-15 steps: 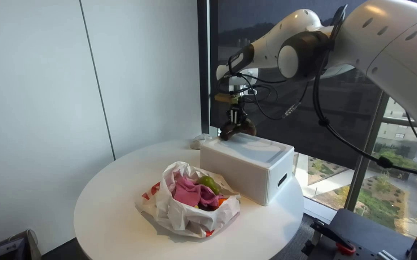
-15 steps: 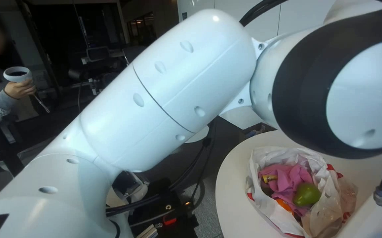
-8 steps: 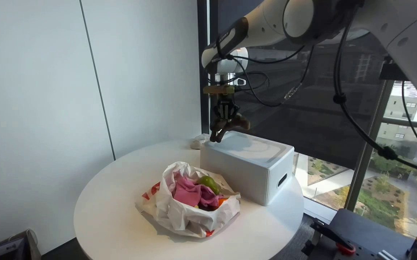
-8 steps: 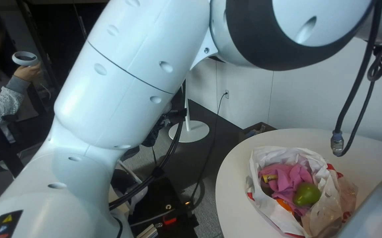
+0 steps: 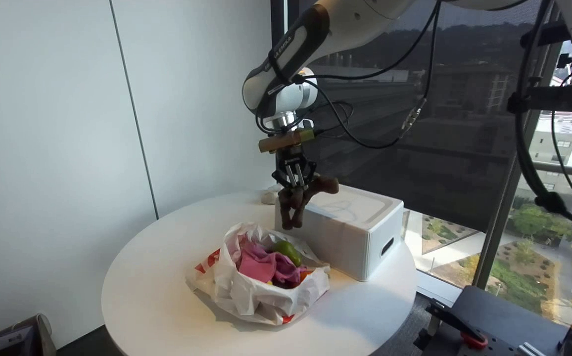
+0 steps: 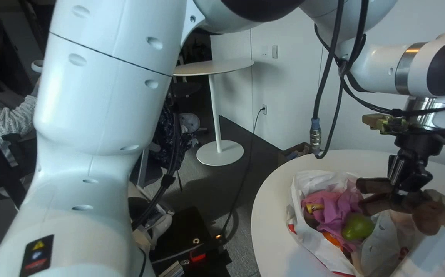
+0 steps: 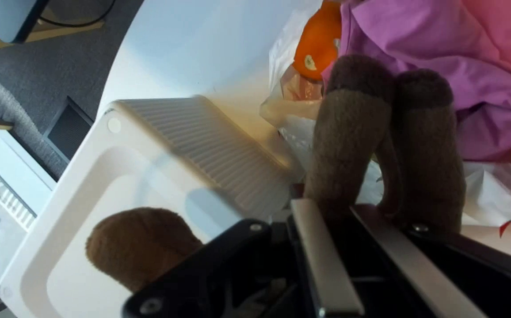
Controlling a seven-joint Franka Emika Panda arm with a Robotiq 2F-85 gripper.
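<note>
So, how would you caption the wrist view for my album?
A brown plush toy hangs from the gripper near a white box and a pink cloth in a plastic bag.

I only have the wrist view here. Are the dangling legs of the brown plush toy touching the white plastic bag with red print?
Observer: No. In an exterior view there is a gap between the brown plush toy and the white plastic bag with red print.
Operator: Good. Is there anything inside the bag that's hidden from me?
Observer: Yes, a smooth, rounded green fruit lies against the crumpled pink cloth.
</note>
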